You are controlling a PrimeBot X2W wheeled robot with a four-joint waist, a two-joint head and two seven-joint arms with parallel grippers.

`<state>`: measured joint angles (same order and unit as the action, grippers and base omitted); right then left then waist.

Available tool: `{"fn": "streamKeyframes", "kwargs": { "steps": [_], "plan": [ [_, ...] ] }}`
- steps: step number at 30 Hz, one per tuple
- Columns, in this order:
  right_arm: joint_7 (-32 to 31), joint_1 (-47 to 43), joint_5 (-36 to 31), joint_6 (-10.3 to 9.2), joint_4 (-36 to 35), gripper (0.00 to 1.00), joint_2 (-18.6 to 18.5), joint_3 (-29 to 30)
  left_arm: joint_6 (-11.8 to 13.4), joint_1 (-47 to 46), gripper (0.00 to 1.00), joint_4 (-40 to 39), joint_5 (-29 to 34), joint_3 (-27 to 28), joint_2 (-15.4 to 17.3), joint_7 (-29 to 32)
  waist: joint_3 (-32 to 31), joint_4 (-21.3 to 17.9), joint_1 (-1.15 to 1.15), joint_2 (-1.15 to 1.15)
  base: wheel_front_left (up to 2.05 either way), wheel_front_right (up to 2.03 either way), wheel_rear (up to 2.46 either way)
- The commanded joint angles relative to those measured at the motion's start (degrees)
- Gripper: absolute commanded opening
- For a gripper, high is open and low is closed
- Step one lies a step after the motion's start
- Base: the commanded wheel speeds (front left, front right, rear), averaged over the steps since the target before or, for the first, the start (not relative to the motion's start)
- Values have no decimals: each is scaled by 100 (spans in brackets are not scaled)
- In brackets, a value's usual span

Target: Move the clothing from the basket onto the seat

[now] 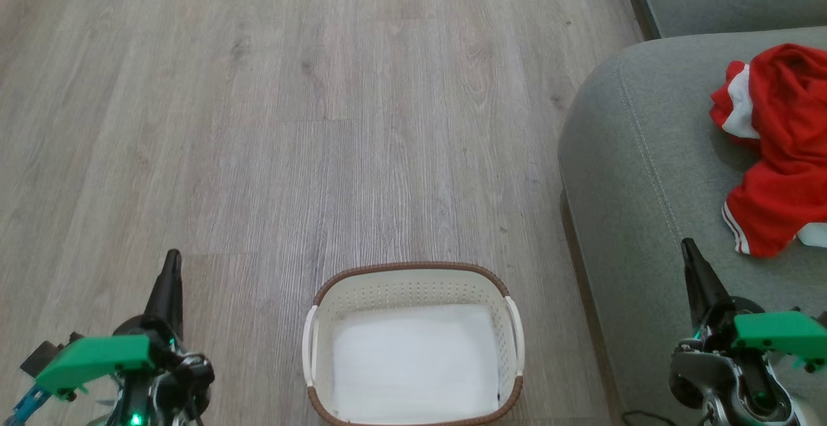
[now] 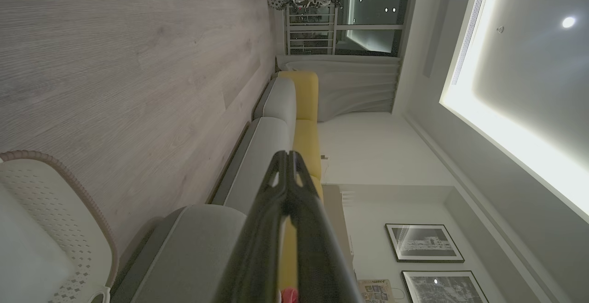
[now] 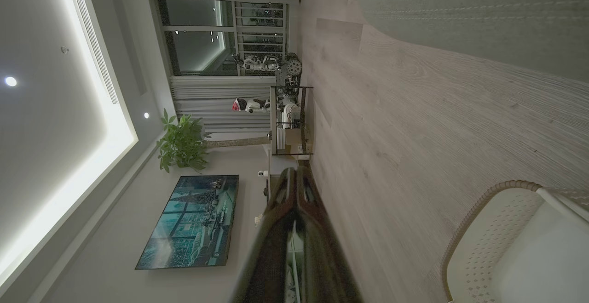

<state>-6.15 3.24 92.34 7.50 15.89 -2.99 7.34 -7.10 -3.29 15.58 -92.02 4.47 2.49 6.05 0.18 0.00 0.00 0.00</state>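
Basket [image 1: 413,287] stands on the floor [image 1: 323,122], white base showing. Clothing [image 1: 785,154] lies heaped on the seat [image 1: 633,174], right of the basket. My left gripper [image 1: 172,256], left of the basket, is pressed together. My right gripper [image 1: 687,245], right of it over the seat, likewise.
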Motion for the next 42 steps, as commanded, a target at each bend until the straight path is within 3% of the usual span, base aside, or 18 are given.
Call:
{"fn": "streamKeyframes", "kwargs": {
  "steps": [1,42],
  "plan": [
    [-30,295,-13,-1,-187,0,4,-88,-38,-291,0,-153,-11,210,39,48,0,0,0,0,0,0,0],
    [-34,295,-18,-1,-186,0,7,-82,-39,-290,0,-153,-13,208,39,46,0,0,0,0,0,0,0]
  ]
}}
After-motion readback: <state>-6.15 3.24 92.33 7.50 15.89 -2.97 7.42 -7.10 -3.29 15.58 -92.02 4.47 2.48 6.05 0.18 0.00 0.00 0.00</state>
